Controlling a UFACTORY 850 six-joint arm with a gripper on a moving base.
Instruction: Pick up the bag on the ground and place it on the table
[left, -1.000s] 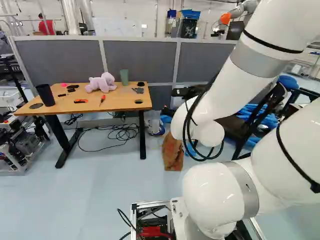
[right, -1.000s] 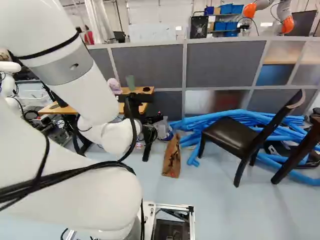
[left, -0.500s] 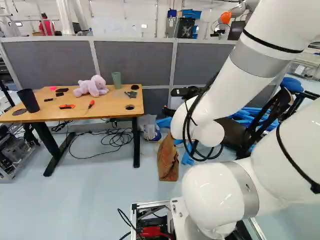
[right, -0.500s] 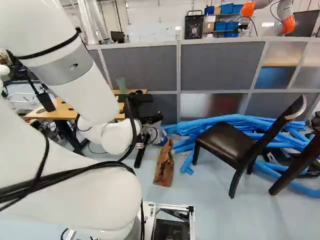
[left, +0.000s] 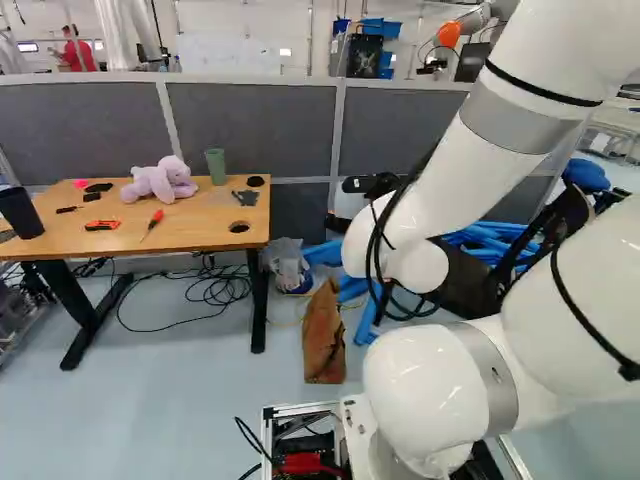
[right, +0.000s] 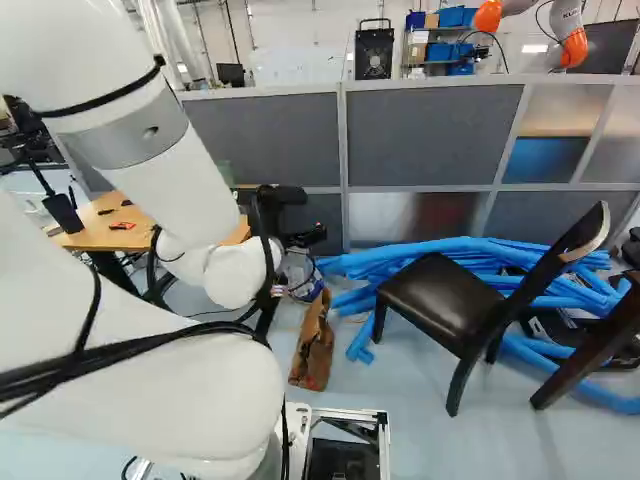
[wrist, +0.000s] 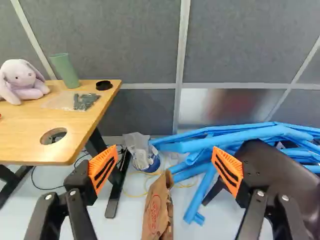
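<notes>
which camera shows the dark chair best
The right base view, showing the dark chair unblocked, backrest and legs included. In the left base view, the arm hides much of it; the wrist view shows mostly its seat, partly behind the hand.

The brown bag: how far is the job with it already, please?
Done: seemingly only the preparation; the gripper is open and faces towards the bag. In hand: nothing; the bag stands on the floor. Left: reaching, gripping and lifting it, then placing it on the table.

Red print (wrist: 154, 211) on brown paper bag (wrist: 163, 196), wording too unclear to read.
</notes>
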